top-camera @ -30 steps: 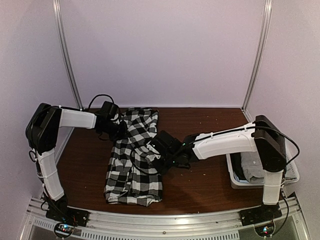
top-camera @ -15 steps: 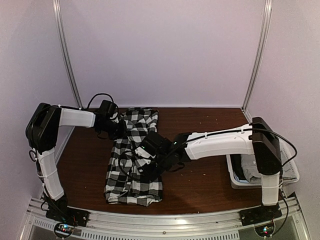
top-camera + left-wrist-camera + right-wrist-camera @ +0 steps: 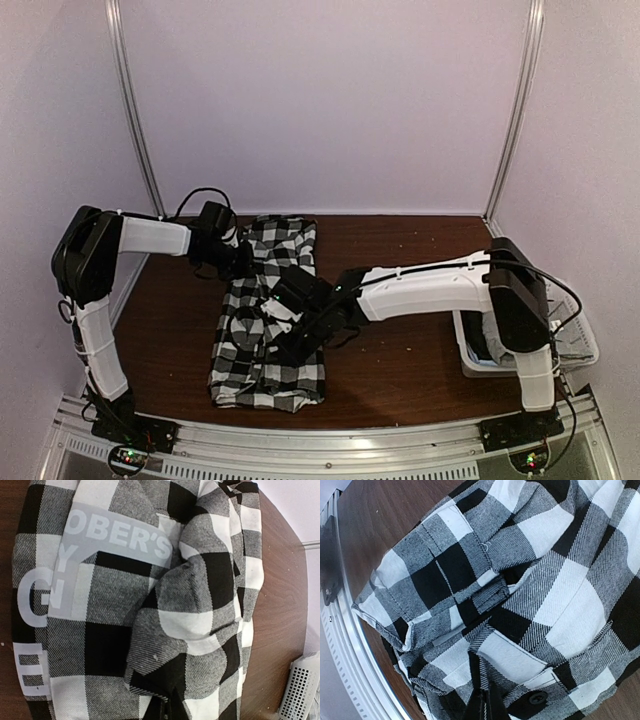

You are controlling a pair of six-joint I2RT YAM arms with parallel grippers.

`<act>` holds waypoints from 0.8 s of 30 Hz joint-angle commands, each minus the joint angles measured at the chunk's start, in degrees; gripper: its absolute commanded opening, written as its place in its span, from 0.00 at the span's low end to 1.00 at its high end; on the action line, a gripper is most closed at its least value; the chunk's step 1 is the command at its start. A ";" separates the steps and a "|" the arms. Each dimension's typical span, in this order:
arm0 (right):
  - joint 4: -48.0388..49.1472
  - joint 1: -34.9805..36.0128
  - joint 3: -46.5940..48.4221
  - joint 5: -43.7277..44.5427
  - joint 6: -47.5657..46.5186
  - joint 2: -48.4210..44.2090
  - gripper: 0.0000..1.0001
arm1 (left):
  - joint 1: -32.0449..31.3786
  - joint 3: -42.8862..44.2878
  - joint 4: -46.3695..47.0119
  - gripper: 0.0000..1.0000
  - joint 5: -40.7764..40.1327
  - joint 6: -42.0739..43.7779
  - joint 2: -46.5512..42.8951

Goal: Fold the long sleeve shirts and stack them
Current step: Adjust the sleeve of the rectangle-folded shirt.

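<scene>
One long sleeve shirt in large black-and-white checks [image 3: 262, 330] lies rumpled on the brown table, left of centre. My left gripper [image 3: 240, 262] is at the shirt's far left edge, shut on a pinched fold of the checked cloth [image 3: 165, 680]; its fingertips [image 3: 170, 712] are buried in the fabric. My right gripper [image 3: 282, 338] reaches across the shirt's middle and is shut on another fold of it [image 3: 487, 705], beside a black button [image 3: 538, 697]. A grey cloth [image 3: 478, 342] lies in the basket, mostly hidden by my right arm.
A white lattice basket [image 3: 583, 350] stands at the table's right edge, its corner also showing in the left wrist view [image 3: 300, 690]. A metal rail [image 3: 300, 440] runs along the near edge. Bare brown table [image 3: 410, 370] lies between shirt and basket.
My right arm has swung left, carrying its pinch of checked cloth from the shirt's right side over onto its middle. The left arm has stayed put.
</scene>
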 commanded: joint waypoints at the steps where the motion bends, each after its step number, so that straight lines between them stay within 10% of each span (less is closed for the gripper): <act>1: -2.89 0.91 1.86 -2.96 0.71 1.34 0.10 | 0.82 -0.26 2.98 0.09 -2.54 1.71 0.58; 7: 0.05 -2.94 -0.47 -6.53 1.45 -3.00 0.40 | 2.74 -0.56 0.51 0.34 -8.41 4.20 -2.82; 24: 33.72 -21.57 -1.51 -20.01 18.18 0.42 0.32 | -1.29 4.00 2.17 0.14 1.77 9.10 -1.95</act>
